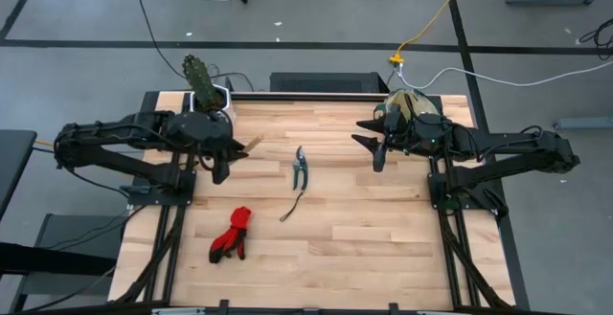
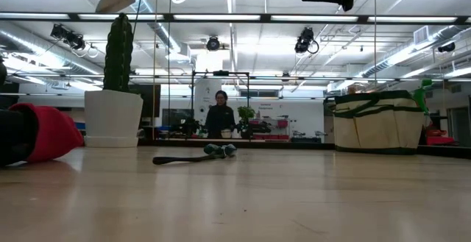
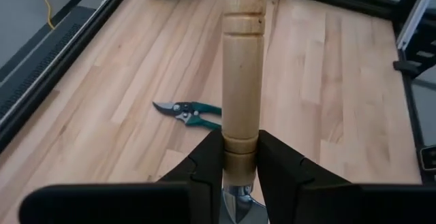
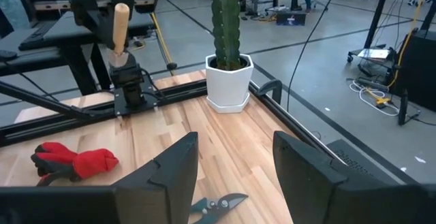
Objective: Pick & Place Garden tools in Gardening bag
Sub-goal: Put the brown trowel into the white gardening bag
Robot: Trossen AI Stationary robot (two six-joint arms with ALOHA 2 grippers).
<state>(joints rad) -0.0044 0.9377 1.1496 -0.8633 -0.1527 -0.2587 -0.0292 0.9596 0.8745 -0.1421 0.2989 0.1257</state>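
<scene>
With its fingers clamped on the wooden-handled metal trowel (image 3: 243, 67), the left gripper (image 3: 238, 173) should carry it level across to the beige green-trimmed fabric bag (image 2: 375, 121), clear of the right gripper (image 4: 235, 163), whose 2 fingers stand apart, empty.

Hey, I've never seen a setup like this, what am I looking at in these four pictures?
Two robot arms work at a wooden table. One picture looks straight down, one sits at table height, and two come from cameras on the wrists. The left gripper, near the cactus pot, is shut on a wooden-handled trowel, raised off the table. The right gripper hangs open and empty by the gardening bag. On the table lie pruning shears, a thin cord and red gloves.
</scene>
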